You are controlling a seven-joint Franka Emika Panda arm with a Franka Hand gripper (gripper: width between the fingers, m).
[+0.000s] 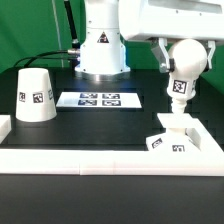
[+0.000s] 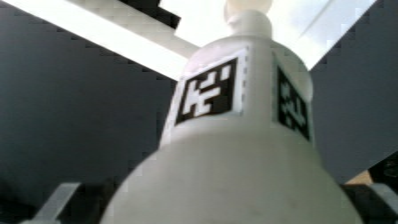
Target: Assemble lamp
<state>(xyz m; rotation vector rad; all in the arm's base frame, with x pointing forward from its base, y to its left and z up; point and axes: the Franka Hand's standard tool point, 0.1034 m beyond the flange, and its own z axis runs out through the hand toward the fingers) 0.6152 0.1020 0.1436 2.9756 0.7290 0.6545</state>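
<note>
One part is aloft: the hand point(image 1: 170, 52) is clamped on the bulb point(image 1: 188, 60), stem down, just above the base point(image 1: 172, 128) on the tabletop point(image 1: 100, 132). The shade point(image 1: 37, 97) stands well apart. The next move, I judge, is to lower the stem squarely into the base.

Carrying three things on the black table point(image 1: 95, 130): standing upright at the exterior view's left, the cone shade point(image 1: 36, 96); lying flat in the middle, the marker board point(image 1: 100, 99); sitting at the right, near the white front rail point(image 1: 100, 160), the blocky base point(image 1: 170, 139).
</note>
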